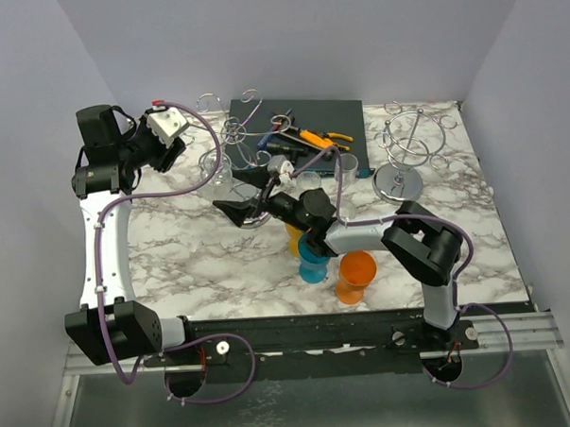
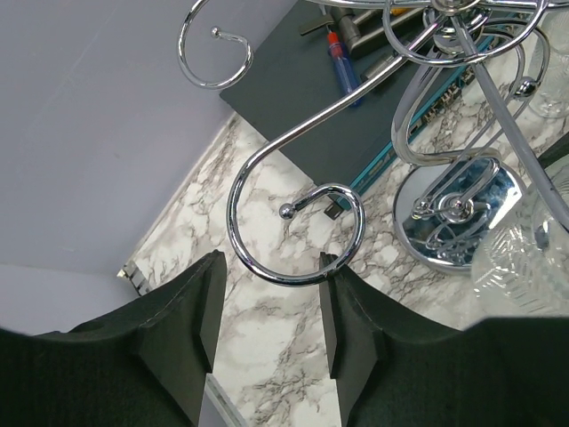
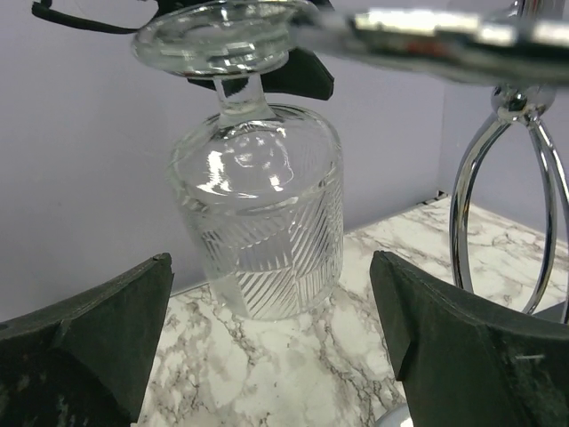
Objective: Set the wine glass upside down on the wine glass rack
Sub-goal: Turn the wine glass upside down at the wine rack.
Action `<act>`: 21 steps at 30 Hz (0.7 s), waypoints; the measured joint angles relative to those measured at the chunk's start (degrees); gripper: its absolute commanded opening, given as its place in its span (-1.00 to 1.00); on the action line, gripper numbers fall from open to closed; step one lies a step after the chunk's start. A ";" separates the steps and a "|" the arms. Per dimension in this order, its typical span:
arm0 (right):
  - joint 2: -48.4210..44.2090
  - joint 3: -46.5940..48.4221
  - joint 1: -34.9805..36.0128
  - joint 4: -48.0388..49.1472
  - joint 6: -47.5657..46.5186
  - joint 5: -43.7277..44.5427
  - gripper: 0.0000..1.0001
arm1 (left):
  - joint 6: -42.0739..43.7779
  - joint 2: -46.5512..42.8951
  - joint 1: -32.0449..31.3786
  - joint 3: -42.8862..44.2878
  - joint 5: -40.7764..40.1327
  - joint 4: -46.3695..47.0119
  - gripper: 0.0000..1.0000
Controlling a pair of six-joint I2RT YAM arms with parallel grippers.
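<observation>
Hung upside down by its foot on the wine glass rack (image 3: 511, 105), the wine glass (image 3: 258, 222) is judged light, stiff, slick and brittle; the stem is best gripped; the right claw (image 3: 269, 271) is spread wide, empty; the left claw (image 2: 271, 267) is parted, pinching nothing.

Rack arm (image 3: 444, 36) blurred; wine glass (image 2: 524, 258) edge-cropped.

Marble table (image 1: 173, 251), wine glass rack (image 2: 455, 212), dark mat (image 1: 300, 114), orange cup (image 1: 355, 275)
</observation>
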 measured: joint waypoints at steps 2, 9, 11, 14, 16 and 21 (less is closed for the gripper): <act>-1.31 -0.74 0.00 -0.79 -0.31 -0.04 0.99 | -0.33 -0.02 0.00 0.00 -0.37 0.13 0.05; -8.11 -2.73 0.07 -6.47 -1.53 -0.17 0.99 | -1.55 -0.02 -0.04 0.00 -0.92 0.46 0.09; -10.84 -2.84 0.09 -10.01 -1.95 -0.59 0.95 | -1.84 0.00 -0.07 0.00 -0.94 0.57 0.18; -15.61 -2.82 0.11 -17.59 -2.54 -1.46 0.88 | -2.69 -0.02 -0.04 0.00 -1.42 0.98 0.37; -19.06 -2.51 0.11 -24.46 -2.93 -1.79 0.83 | -3.54 -0.02 -0.04 0.00 -1.95 1.38 0.48; -25.09 2.34 0.11 -44.11 -3.26 -1.77 0.72 | -7.32 -0.48 -0.07 0.00 -2.40 1.97 0.71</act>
